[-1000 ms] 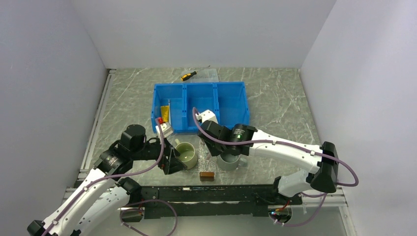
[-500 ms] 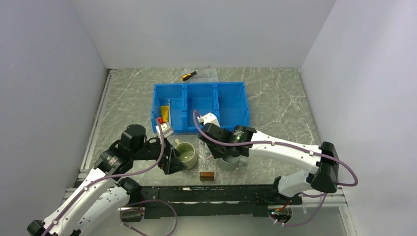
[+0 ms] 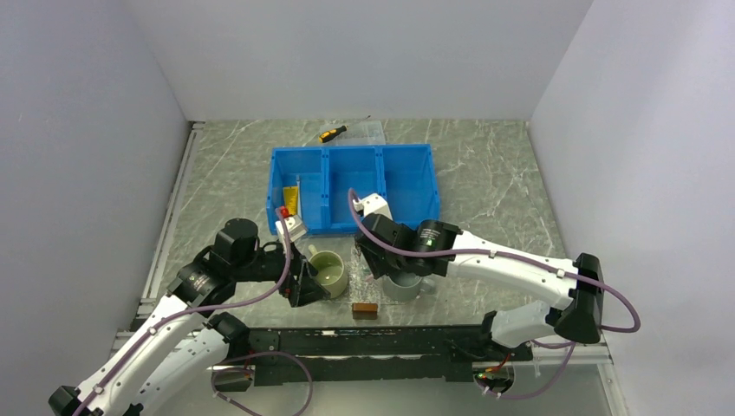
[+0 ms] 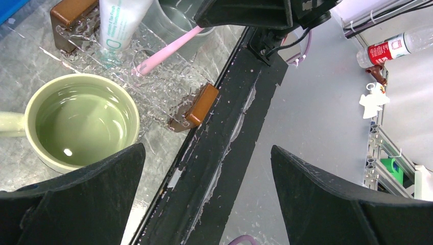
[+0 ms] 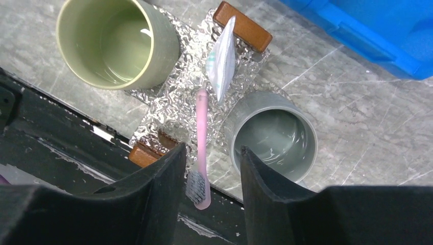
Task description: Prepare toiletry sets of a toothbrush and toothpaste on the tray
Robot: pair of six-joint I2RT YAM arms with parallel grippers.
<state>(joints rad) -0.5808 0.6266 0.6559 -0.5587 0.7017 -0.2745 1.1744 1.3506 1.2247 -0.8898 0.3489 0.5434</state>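
We see a robotics lab cell: blank white panels point(image 3: 364, 52) box in the marble-patterned table point(image 3: 494, 173), aluminium framing point(image 4: 390, 153) beside it.

The tray point(image 5: 171, 104), clear and crinkly with a brown wooden block at each short end, sits flat on the table, running from 7 to 1 o'clock in the right wrist view. The toothpaste point(image 5: 222, 58), a white tube, stands upright on its cap near its 1 o'clock end, close to that block. The thin pink toothbrush point(image 5: 201, 127) starts just beside the tube's tip and points to 6 o'clock, bristles past the tray's edge.
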